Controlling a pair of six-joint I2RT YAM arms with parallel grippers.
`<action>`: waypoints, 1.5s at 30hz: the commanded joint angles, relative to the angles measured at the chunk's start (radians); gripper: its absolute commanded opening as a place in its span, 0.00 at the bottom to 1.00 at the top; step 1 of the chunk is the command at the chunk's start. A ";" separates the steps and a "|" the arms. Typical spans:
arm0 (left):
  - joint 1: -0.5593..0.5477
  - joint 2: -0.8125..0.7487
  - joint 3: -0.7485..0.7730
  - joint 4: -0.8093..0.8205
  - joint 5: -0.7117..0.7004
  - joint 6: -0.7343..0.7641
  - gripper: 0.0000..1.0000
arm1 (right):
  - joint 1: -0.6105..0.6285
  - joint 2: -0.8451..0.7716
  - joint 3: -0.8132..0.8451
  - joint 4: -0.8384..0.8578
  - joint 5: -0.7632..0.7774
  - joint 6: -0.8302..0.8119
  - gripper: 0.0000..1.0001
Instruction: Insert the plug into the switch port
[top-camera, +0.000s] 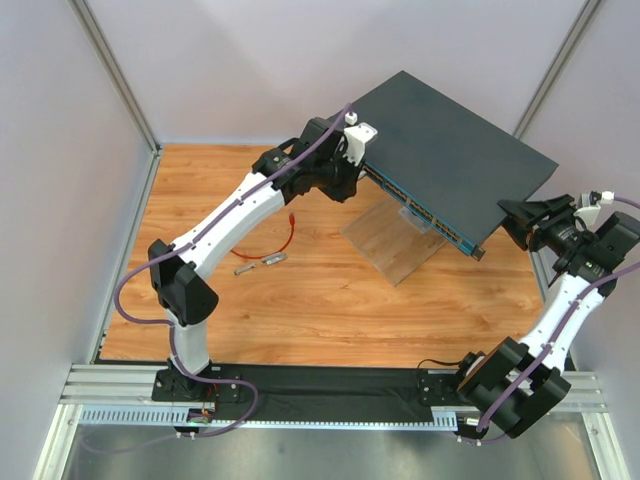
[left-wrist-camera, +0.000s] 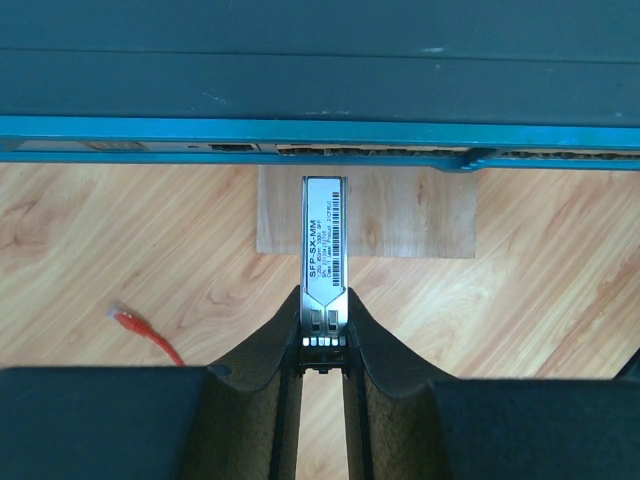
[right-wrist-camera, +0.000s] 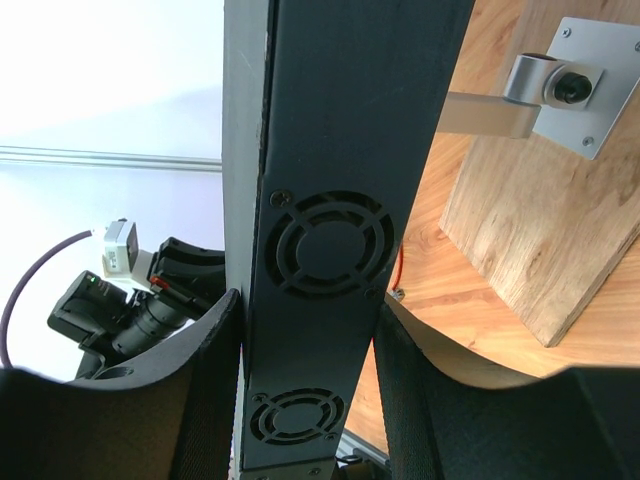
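Two grippers are busy, left gripper (left-wrist-camera: 325, 305) pinching an SFP module (left-wrist-camera: 325, 235) facing the switch (left-wrist-camera: 320, 60), right gripper (right-wrist-camera: 305, 305) clamping the switch's vented end, while the light, limp-cabled plug (left-wrist-camera: 124, 318) lies well out from the switch's front, probably best nipped by its boot.

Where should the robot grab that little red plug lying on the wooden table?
Probably by the booted body of the small red plug, from straight above, fingers across its width. It lies flat on the wooden table with bare wood either side, and the thin red cable behind it looks too floppy to steer.
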 joint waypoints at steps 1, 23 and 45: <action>-0.004 0.011 0.059 0.027 -0.012 0.010 0.00 | 0.029 -0.026 -0.014 0.038 0.019 -0.029 0.00; -0.004 0.019 0.091 0.031 -0.037 0.037 0.00 | 0.029 0.029 0.000 0.041 0.020 -0.006 0.00; -0.004 0.040 0.099 0.027 -0.021 0.030 0.00 | 0.031 0.035 -0.001 0.041 0.008 -0.004 0.00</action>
